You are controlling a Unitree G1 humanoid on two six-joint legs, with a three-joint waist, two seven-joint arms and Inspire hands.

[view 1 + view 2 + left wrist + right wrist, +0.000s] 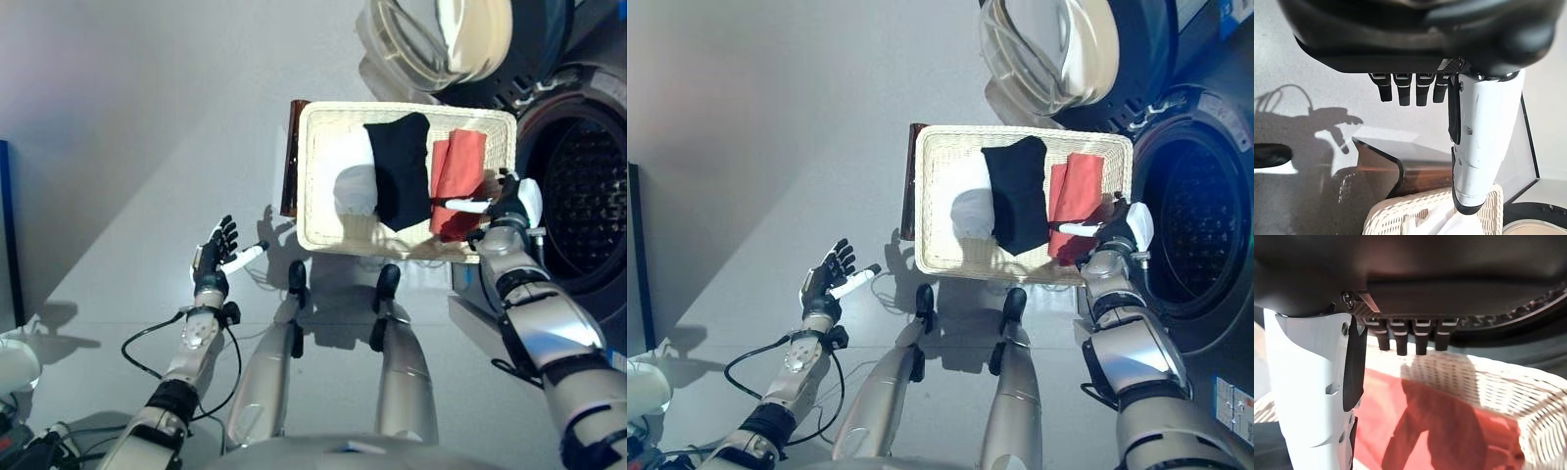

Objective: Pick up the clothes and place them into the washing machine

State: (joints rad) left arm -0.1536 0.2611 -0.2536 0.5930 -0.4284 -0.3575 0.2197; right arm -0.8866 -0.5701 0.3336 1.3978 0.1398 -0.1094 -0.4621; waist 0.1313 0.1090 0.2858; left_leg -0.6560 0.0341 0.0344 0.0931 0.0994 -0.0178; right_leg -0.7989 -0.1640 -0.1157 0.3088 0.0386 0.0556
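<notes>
Right robot hand [509,208] hovers open over red cloth [457,179]; all three garments remain in wicker basket [315,176].

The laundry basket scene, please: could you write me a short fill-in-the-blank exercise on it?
1. The wicker basket holds white, black and ____ clothes.
2. The black garment lies ____ the other two.
3. The right robot hand hovers over the ____ garment.
4. The washing machine door stands ____.

Missing words: red; between; red; open
</notes>
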